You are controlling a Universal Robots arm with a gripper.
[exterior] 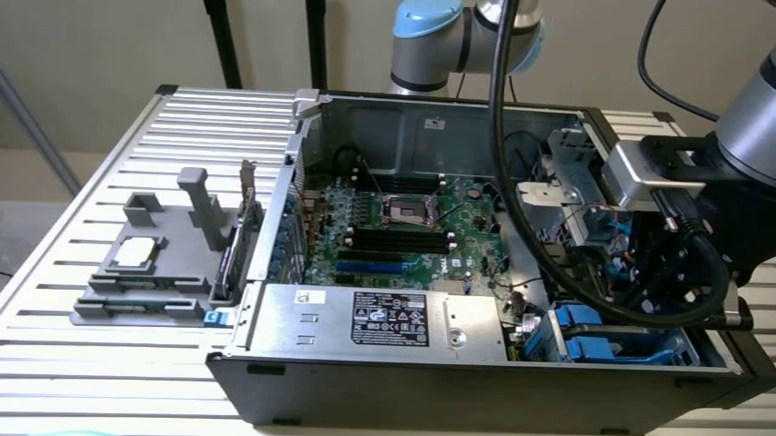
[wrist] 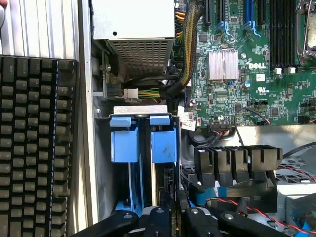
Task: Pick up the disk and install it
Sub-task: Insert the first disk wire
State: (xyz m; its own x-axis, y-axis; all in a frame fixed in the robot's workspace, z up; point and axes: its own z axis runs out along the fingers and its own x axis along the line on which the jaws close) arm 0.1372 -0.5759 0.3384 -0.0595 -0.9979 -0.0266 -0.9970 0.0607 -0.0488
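We see the gripper (wrist: 170,217) lowered into the case (exterior: 485,381), at about four o'clock in the exterior view. Its black fingers (wrist: 160,217) stand nearly closed around the thin edge of the disk (wrist: 160,173), so we read it as a grip on the disk.

The disk stands on edge in the drive bay, blue rails (wrist: 163,140) on it, with a second blue carrier (wrist: 123,140) just beside it. In the exterior view, the blue (exterior: 594,331) peeks out under the arm.

The wrist view adds a keyboard (wrist: 34,143) outside the case wall, and the motherboard (wrist: 256,64) with its heatsink. The exterior view adds the power supply (exterior: 382,318) at six o'clock and a grey fixture (exterior: 158,263) at nine o'clock on the table (exterior: 109,363).
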